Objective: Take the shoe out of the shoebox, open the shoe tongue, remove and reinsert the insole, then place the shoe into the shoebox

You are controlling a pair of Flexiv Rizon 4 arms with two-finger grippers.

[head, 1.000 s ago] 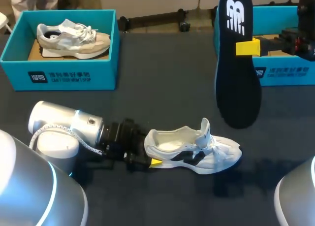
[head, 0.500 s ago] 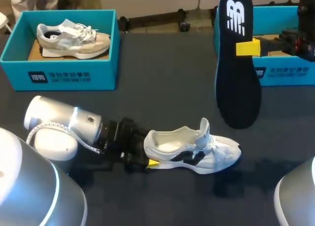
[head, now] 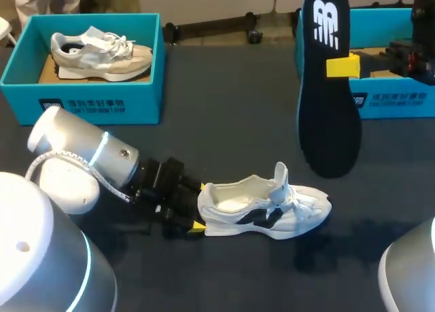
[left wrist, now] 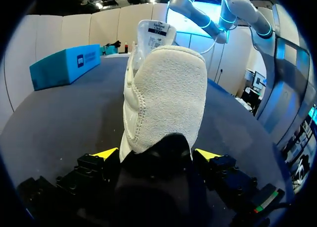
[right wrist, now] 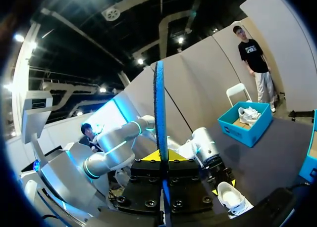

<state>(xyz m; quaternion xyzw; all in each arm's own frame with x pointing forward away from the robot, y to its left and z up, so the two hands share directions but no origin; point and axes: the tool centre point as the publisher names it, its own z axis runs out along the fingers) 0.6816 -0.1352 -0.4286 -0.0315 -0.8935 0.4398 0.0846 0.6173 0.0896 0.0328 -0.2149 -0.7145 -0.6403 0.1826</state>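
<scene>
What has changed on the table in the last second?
The left arm swung its silver body toward the far teal box, and the left claw, gripping the heel of the white shoe, dragged it slightly toward that arm. The right claw and its upright dark insole stayed put, as did the beige shoe in the box.

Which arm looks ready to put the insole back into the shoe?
Probably the right: the right claw grips the insole, while the left claw holds the white shoe's heel.
</scene>
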